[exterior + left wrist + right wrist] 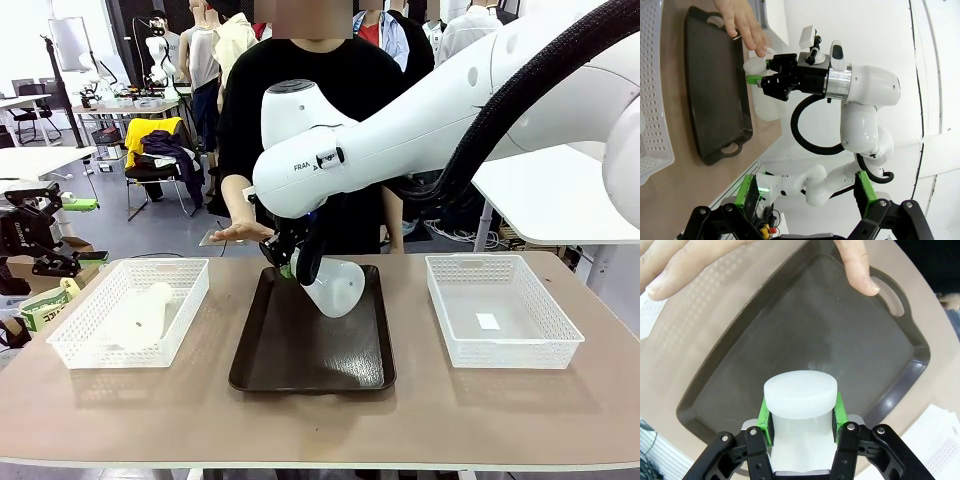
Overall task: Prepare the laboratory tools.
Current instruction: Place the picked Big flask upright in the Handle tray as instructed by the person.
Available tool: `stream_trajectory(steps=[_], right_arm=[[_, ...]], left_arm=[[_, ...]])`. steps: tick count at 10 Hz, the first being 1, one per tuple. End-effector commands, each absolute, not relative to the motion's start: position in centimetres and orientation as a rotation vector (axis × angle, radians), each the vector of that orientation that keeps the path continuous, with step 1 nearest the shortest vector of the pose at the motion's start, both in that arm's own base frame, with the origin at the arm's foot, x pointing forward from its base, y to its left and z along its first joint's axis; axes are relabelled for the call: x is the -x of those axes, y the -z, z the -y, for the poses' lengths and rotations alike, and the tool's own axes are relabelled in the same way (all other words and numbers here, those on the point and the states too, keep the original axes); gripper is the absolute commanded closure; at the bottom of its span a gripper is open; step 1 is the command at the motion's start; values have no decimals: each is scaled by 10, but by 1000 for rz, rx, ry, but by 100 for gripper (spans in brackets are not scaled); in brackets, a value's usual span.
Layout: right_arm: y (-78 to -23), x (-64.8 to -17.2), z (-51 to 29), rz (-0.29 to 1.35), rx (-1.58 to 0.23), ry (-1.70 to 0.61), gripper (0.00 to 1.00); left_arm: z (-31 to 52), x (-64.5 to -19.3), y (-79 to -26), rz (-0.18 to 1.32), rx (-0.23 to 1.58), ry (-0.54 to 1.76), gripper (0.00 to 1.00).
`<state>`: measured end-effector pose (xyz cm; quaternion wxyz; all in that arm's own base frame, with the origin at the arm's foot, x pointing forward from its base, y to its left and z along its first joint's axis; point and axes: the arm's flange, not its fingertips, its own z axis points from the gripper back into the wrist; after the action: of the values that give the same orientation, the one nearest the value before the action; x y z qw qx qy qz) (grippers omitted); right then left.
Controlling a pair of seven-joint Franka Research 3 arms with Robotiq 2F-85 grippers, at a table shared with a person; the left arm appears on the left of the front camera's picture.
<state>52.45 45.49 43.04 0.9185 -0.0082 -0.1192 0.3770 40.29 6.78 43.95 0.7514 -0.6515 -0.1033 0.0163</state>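
The held flask is frosted milky white; the right pincer gripping it is black with bright green pads. The second flask is the same white, inside a white lattice-patterned basket. The tray is plain dark brown, the counter pale brown.

- conical flask: frosted translucent white plastic, matt, smooth
- tray: dark brown plastic, fine-grained floor, slight sheen on rim
- left mesh basket, right mesh basket: white perforated plastic
- table: brown, matt, smooth
- robot arm shell: glossy white plastic
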Motion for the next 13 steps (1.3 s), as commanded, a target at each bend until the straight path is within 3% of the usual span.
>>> stream_trajectory(steps=[1, 13], right_arm=[[-431, -525, -455, 254, 11, -779, 100], [-431, -525, -455, 254, 11, -779, 100]], left_arm=[[-69, -403, -440, 239, 1426, -25, 0], [-69, -403, -440, 239, 1426, -25, 0]])
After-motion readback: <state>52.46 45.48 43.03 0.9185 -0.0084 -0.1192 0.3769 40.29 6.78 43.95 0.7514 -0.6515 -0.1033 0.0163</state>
